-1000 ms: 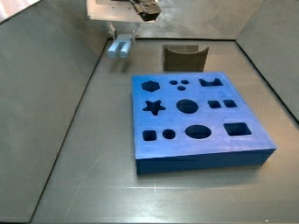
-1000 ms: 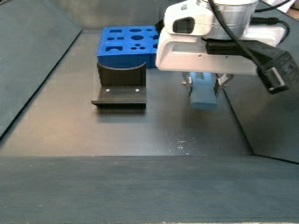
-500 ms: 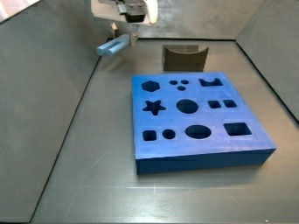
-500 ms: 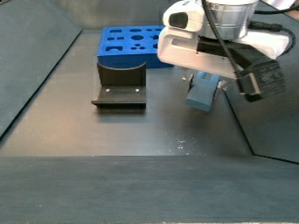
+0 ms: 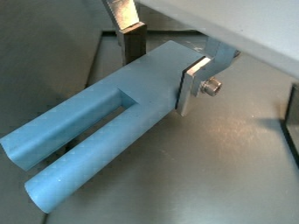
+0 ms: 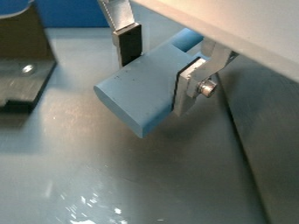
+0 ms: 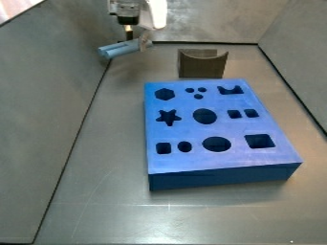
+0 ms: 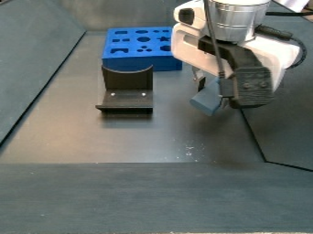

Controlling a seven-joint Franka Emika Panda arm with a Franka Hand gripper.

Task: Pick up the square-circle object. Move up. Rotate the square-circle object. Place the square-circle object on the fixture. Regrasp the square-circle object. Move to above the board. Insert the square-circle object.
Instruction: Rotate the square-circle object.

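My gripper (image 7: 133, 38) is shut on the square-circle object (image 7: 118, 48), a slim light blue-grey peg, and holds it tilted, well above the floor at the back left. In both wrist views the peg (image 5: 111, 122) (image 6: 146, 83) sits clamped between the silver fingers (image 5: 195, 80) (image 6: 193, 80). In a side view the peg (image 8: 208, 93) hangs to the right of the fixture (image 8: 124, 94). The fixture (image 7: 201, 63) is a dark notched block behind the board (image 7: 215, 130), a bright-blue slab with dark cut-outs, also seen at the back (image 8: 135, 44).
Grey walls enclose the floor on the left (image 7: 52, 57) and right (image 7: 300, 96). A dark seam line (image 8: 251, 137) runs across the floor near the gripper.
The gripper has turned with the peg; the peg went from hanging nearly upright to lying tilted, its free end swinging outward to the left.
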